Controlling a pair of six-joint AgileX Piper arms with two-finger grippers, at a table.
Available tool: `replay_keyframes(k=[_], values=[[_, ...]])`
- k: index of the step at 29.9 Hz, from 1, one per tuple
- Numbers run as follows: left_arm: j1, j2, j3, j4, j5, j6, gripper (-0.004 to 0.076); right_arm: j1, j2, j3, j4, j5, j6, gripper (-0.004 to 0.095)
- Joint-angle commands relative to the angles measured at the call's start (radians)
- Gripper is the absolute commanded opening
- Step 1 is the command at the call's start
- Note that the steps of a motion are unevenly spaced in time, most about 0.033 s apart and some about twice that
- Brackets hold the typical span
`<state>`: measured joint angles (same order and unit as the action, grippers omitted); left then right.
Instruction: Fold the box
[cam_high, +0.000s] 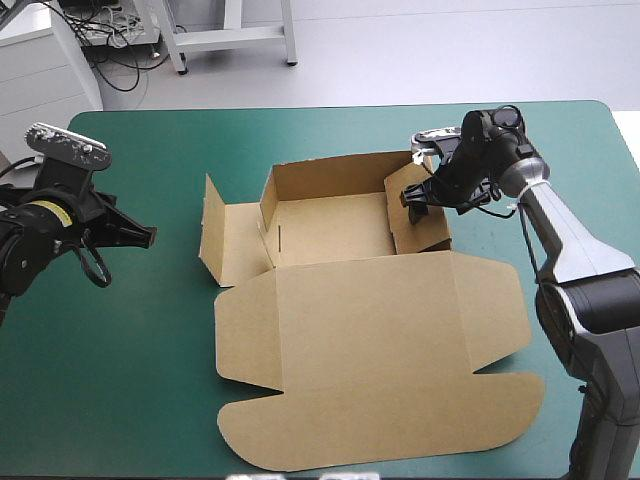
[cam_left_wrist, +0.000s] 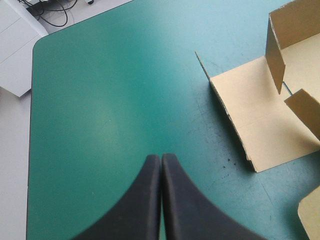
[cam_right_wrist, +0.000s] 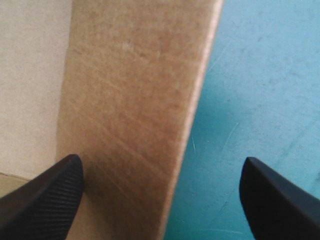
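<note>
The brown box lies at the middle of the table, on the teal-green cover, partly set up. Its far wall and right wall stand raised around the base, while the left side panel lies flat on the cover with a small end flap upright at its outer edge. The broad lid is spread flat toward the near edge of the table.

The right gripper hangs over the middle of the right wall with its black fingers wide apart, one on the inner side of the wall and the other out over the bare cover; the wall's top edge runs between them, and neither finger visibly presses on the board.

The left gripper is over the left part of the table, well apart from the box and pointing toward it. Its fingers are pressed together in a pointed arch and have hold of nothing
</note>
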<state>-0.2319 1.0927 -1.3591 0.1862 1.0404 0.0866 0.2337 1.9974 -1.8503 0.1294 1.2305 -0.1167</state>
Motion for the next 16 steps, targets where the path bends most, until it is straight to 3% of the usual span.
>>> replay_keyframes(k=[1, 7, 8, 16], values=[[-0.001, -0.019, -0.024, 0.005, -0.049, -0.012, -0.0009, -0.006, -0.044, -0.029, 0.01, -0.026, -0.001, 0.0626], [-0.001, -0.019, -0.024, -0.004, -0.047, -0.012, -0.0009, -0.006, -0.044, -0.031, 0.003, -0.042, 0.006, 0.0031], [-0.001, -0.019, -0.024, -0.004, -0.044, -0.012, -0.0009, -0.006, -0.044, -0.031, 0.005, -0.042, 0.006, -0.002], [-0.001, -0.019, -0.024, -0.013, -0.041, -0.014, -0.0009, -0.006, -0.045, -0.036, 0.003, -0.03, 0.009, -0.0023]])
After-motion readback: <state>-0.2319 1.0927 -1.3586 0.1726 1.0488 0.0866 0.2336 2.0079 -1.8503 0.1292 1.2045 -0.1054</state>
